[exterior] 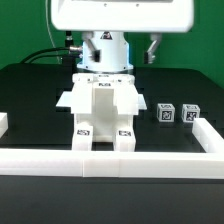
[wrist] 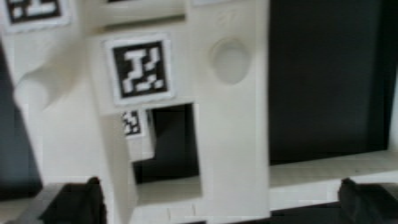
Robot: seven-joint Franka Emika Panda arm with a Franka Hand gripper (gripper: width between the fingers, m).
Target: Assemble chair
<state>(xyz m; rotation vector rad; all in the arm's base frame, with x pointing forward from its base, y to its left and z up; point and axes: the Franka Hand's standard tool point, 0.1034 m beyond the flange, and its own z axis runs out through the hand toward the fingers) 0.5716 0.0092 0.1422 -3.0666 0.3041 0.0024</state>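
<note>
A large white chair part [exterior: 100,108] with several black-and-white tags lies at the table's middle, its two leg-like ends pointing toward the front wall. In the wrist view the same part [wrist: 214,110] fills the picture, with a tag [wrist: 139,70] and a round hole [wrist: 228,60]. My gripper [exterior: 100,77] hangs high over the part's near end. In the wrist view my gripper [wrist: 222,208] is open wide, with one dark fingertip [wrist: 71,205] on each side of the white part. The pads do not touch it.
Two small white tagged blocks [exterior: 165,112] [exterior: 190,113] stand at the exterior view's right of the big part. A low white wall [exterior: 110,162] runs along the front, with side pieces on the left [exterior: 3,123] and right [exterior: 206,132].
</note>
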